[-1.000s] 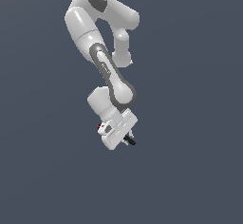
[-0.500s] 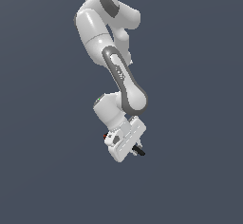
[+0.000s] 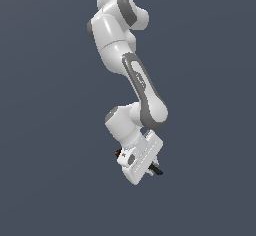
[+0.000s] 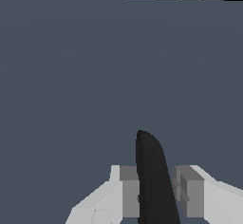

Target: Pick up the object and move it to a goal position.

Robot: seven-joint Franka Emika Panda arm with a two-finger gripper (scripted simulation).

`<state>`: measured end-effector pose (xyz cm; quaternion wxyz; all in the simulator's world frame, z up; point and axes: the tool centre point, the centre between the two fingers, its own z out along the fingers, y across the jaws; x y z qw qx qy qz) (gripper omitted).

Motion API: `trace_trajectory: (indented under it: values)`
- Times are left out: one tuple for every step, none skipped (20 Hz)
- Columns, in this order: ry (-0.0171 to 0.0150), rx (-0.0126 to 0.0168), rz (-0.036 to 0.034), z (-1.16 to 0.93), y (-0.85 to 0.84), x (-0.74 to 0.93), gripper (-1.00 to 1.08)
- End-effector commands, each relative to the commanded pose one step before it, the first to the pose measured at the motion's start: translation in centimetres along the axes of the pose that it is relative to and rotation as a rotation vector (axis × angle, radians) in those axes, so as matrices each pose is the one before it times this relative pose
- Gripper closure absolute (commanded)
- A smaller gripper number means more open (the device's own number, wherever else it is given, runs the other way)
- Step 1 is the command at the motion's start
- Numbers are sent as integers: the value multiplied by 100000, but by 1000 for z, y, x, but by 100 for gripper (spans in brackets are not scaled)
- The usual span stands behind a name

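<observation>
The arm hangs folded, elbow bent, wrist low and tilted toward the exterior view's right. The gripper has its fingers closed against a black clamp between them.

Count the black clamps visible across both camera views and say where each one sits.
1. The black clamp sits between the fingers of the tool in the wrist view; in the exterior view only its dark end pokes out beneath the tool. Others could lie out of frame.
</observation>
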<state>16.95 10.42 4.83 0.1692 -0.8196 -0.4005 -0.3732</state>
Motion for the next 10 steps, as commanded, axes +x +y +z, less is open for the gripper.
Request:
trace_trajectory:
  values:
    - [101,-191,-121,394,383,781,108]
    - [0,0,0,137,87,181,108]
    - [0,0,0,119,77,157,108]
    - [-39,28,-10,133,51,124,108]
    - [0,0,0,85,56,112,108]
    - [0,0,0,68,46,91,108]
    - [0,0,0,53,36,70,108]
    - [0,0,0,37,25,50,108]
    - [0,0,0,22,15,30,108]
    - [0,0,0,7,5,10,108]
